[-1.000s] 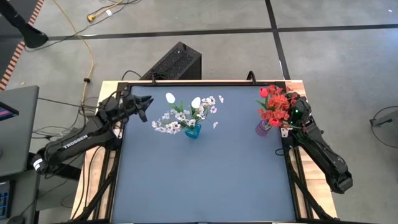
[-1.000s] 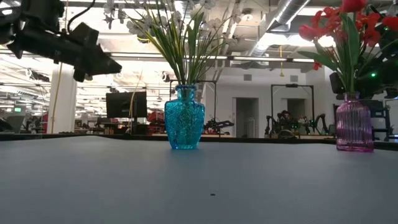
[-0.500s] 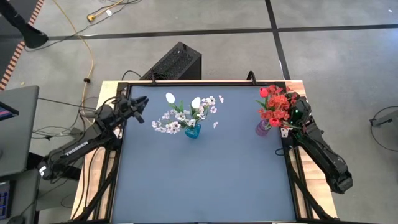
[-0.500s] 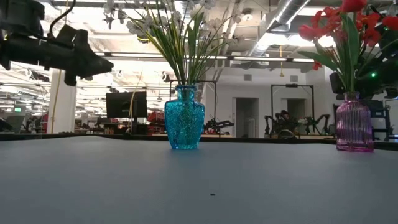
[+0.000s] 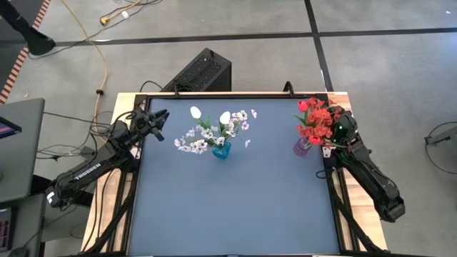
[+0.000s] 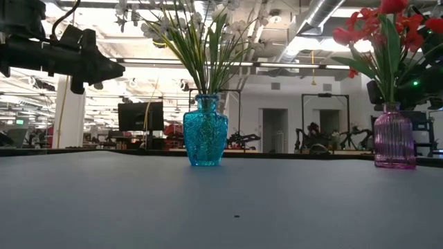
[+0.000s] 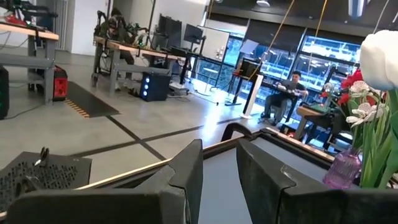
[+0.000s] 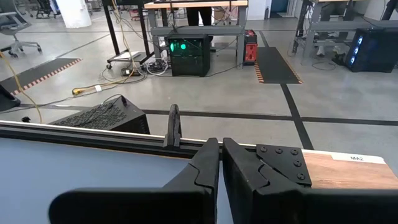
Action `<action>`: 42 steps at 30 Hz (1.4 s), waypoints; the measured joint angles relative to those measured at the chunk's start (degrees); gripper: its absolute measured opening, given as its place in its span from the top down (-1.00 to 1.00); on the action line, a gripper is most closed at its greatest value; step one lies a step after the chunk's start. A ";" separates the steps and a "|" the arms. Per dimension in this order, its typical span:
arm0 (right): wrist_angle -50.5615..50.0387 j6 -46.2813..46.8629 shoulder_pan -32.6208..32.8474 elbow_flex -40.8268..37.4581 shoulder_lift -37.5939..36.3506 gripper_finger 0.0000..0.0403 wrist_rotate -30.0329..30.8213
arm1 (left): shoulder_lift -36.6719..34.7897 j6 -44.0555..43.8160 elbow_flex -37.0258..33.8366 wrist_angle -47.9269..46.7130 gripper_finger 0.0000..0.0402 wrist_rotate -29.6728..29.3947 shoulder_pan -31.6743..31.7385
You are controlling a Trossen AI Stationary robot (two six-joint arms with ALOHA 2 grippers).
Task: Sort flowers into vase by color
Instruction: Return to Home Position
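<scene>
Two bunches stand sorted: white flowers (image 5: 214, 128) in the blue vase (image 5: 221, 150) near the middle of the table (image 5: 235, 207), red flowers (image 5: 318, 120) in the violet vase (image 5: 302, 147) by its right edge. Your left gripper (image 5: 158, 120) hangs over the far-left corner, fingers (image 7: 186, 171) a little apart and empty. Your right gripper (image 8: 221, 146), just beside the red flowers, looks closed on nothing.

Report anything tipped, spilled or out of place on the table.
Nothing stands out. The blue vase stands upright holding the white flowers, the violet vase upright holding the red flowers; no stem lies on the table. A dark speck dots the table. The left gripper and right gripper hang at its side edges.
</scene>
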 joint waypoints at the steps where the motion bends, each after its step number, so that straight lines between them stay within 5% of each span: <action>1: 0.00 0.02 0.00 0.00 0.02 0.75 0.00 | 0.00 -0.24 0.00 0.00 0.57 0.00 0.00; 10: 0.00 0.02 0.00 0.00 0.02 0.75 0.00 | 0.00 1.40 0.02 -4.41 0.57 0.48 -0.02; 21: -0.02 0.02 0.00 0.00 0.02 0.75 0.00 | 0.10 1.67 0.23 -20.64 0.57 0.17 -0.04; 42: -0.02 0.02 0.00 0.00 0.02 0.75 0.00 | 0.76 1.62 0.57 -22.02 0.57 0.13 -0.04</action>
